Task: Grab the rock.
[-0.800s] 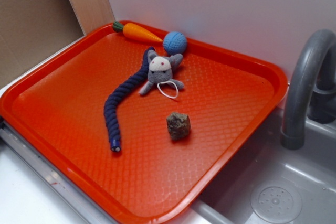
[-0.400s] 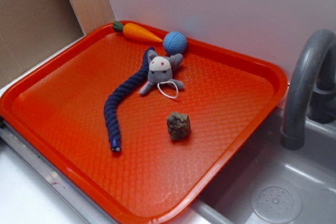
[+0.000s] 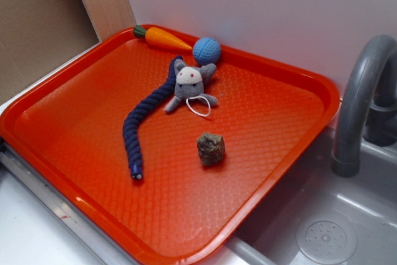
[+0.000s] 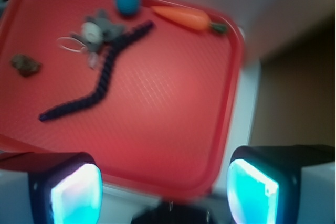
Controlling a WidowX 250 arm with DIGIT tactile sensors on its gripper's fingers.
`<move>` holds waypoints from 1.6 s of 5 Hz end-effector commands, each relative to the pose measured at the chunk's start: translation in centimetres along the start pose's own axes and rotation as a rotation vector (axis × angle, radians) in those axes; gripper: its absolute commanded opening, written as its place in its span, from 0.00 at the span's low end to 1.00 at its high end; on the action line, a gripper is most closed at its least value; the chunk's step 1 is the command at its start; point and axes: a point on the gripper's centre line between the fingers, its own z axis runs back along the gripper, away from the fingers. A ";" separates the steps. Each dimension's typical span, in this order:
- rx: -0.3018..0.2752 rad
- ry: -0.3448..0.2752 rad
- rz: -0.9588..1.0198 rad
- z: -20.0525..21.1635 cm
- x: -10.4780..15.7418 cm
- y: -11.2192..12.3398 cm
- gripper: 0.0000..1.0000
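Observation:
The rock [image 3: 211,149] is a small rough grey-brown lump lying on the red tray [image 3: 273,172], right of its middle. In the wrist view the rock [image 4: 25,65] lies at the far left, blurred. My gripper [image 4: 164,192] is open and empty; its two fingers with glowing cyan pads [image 4: 76,195] stand wide apart at the bottom of the wrist view, high above the tray's near edge and far from the rock. In the exterior view only a dark bit of the arm shows at the top left corner.
On the tray lie a dark blue rope [image 3: 144,120], a grey plush mouse [image 3: 190,84], a blue textured ball [image 3: 206,50] and an orange toy carrot [image 3: 165,38]. A grey sink [image 3: 329,234] with a faucet [image 3: 360,97] stands to the right. A white wall runs behind.
The things on the tray have not moved. A dark bit of the arm has come into the exterior view's top left corner.

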 end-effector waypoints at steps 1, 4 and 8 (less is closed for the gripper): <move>-0.035 -0.152 -0.502 0.3 5.3 -9.5 1.00; -0.143 -0.020 -0.614 -5.8 7.2 -18.4 1.00; -0.166 0.148 -0.523 -14.1 7.7 -21.0 1.00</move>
